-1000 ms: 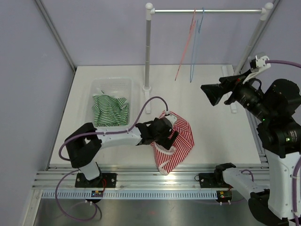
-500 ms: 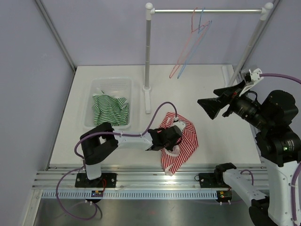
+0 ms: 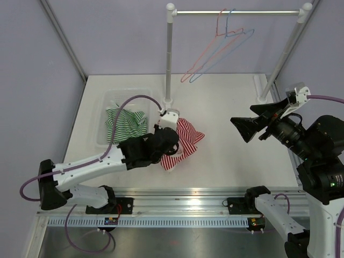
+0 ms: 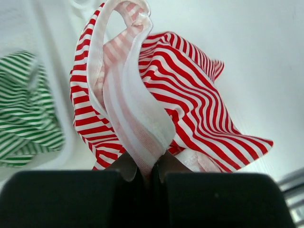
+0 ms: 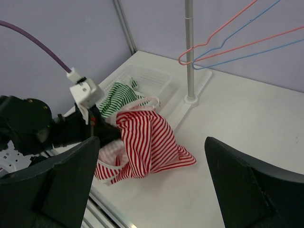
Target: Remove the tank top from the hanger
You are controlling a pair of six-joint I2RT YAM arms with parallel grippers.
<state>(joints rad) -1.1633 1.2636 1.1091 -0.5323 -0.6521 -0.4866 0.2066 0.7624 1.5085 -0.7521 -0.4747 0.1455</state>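
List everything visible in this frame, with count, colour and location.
tank top: one, red-and-white striped, held up off the table right of the bin, one edge pinched in the left gripper
red hanger: one, red wire, bare, hooked on the rail
blue hanger: one, blue wire, bare, beside the red one
green striped garment: one, green-and-white, inside the bin
bin: one, clear plastic, left side of the table
clothes rack: one, silver and white, at the back
table: one, white
left gripper: black, shut on the tank top
right gripper: black, open, raised at the right, holding nothing
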